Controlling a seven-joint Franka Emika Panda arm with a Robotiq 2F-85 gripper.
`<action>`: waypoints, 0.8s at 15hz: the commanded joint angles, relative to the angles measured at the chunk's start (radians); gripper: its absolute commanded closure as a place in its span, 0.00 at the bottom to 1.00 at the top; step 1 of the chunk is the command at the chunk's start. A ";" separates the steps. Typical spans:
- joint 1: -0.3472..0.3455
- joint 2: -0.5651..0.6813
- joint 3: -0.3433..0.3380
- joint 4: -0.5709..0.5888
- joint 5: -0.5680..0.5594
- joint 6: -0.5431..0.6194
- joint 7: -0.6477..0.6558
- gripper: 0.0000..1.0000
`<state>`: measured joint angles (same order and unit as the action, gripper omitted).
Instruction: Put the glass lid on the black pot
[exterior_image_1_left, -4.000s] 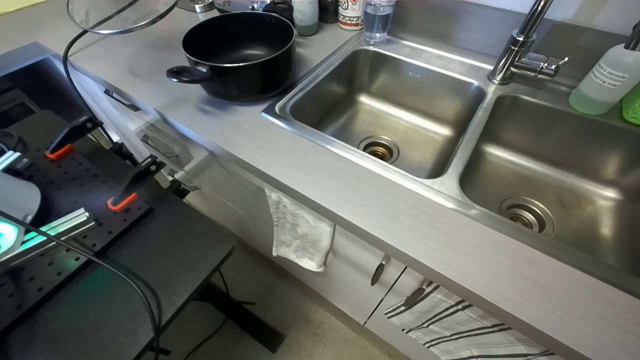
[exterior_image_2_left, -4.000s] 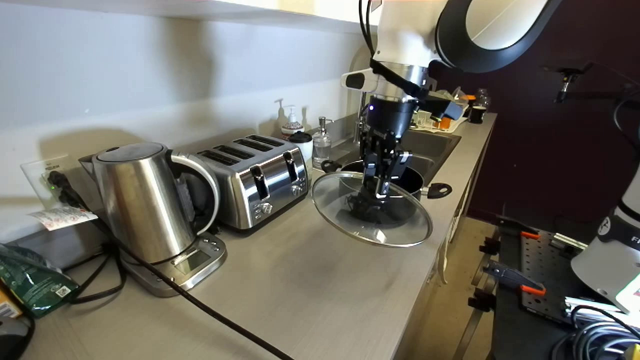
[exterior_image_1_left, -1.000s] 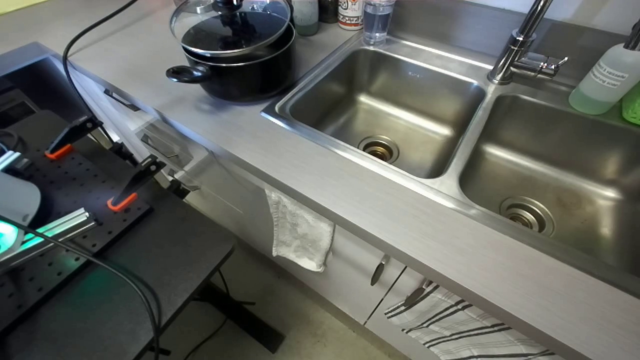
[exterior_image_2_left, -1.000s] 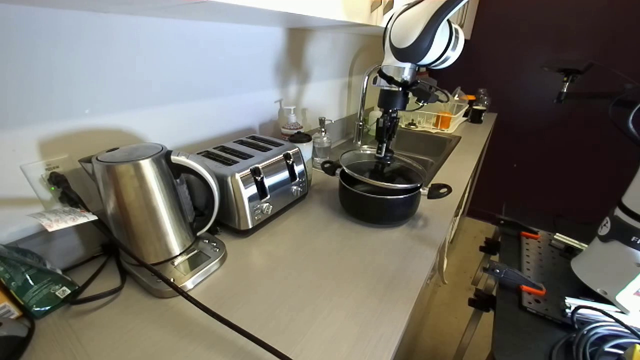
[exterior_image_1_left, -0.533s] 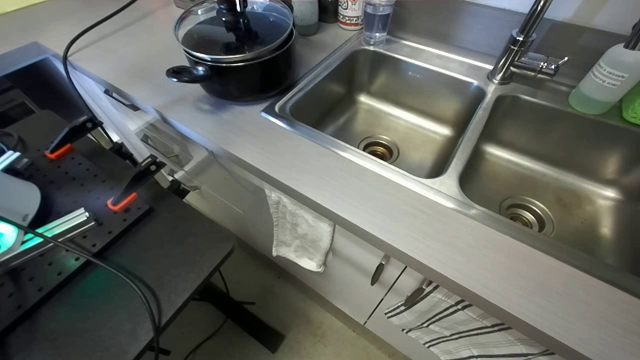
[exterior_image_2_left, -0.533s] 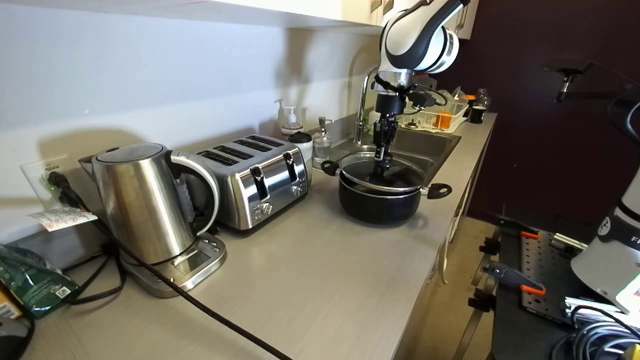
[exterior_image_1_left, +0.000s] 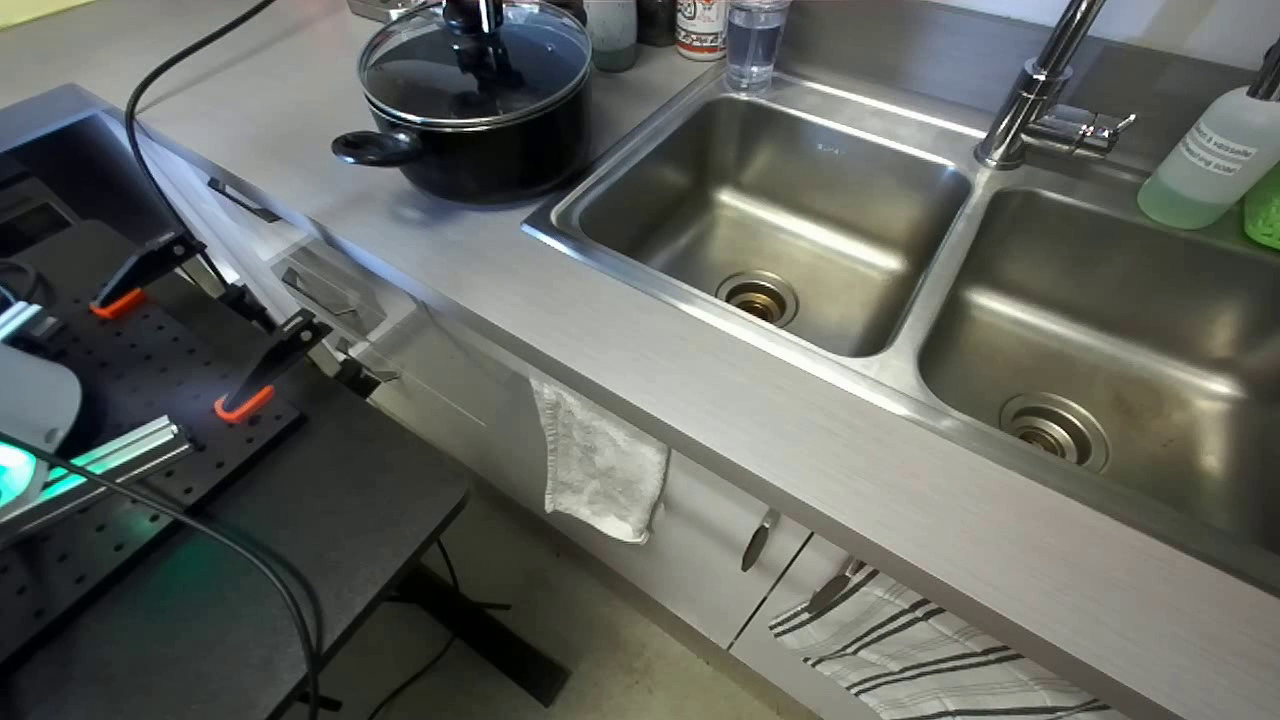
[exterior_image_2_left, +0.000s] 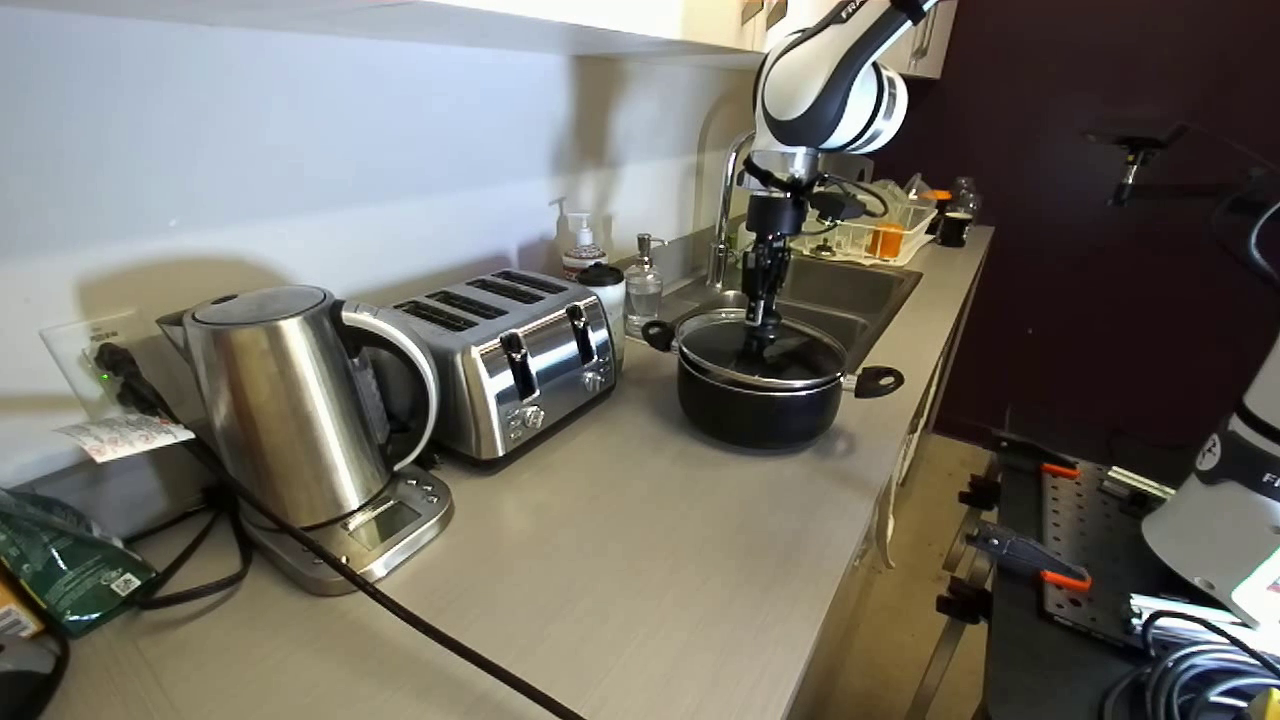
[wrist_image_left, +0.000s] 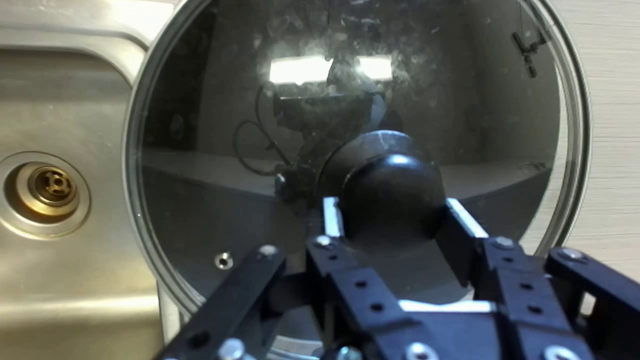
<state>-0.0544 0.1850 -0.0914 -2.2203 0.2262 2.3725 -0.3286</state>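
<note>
Over the pot (exterior_image_2_left: 758, 420): the lid (exterior_image_2_left: 790, 356) (sink (exterior_image_1_left: 938, 282) alongside).

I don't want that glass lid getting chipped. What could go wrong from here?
The glass lid may seat off-centre: in the wrist view, pale counter shows through it near its right edge. If the end effector opens too soon, the lid could drop onto the black pot, since an exterior view seems to show a gap between their rims.

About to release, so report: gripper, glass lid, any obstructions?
Gripper closed on the knob. Glass lid over black pot; full seating unclear. No obstruction seen.
</note>
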 joint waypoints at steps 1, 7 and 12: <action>-0.019 0.006 0.022 0.033 -0.022 -0.020 0.032 0.75; -0.022 0.021 0.025 0.037 -0.027 -0.026 0.033 0.75; -0.025 0.031 0.026 0.042 -0.028 -0.033 0.034 0.75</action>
<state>-0.0577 0.2101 -0.0820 -2.2074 0.2224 2.3697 -0.3244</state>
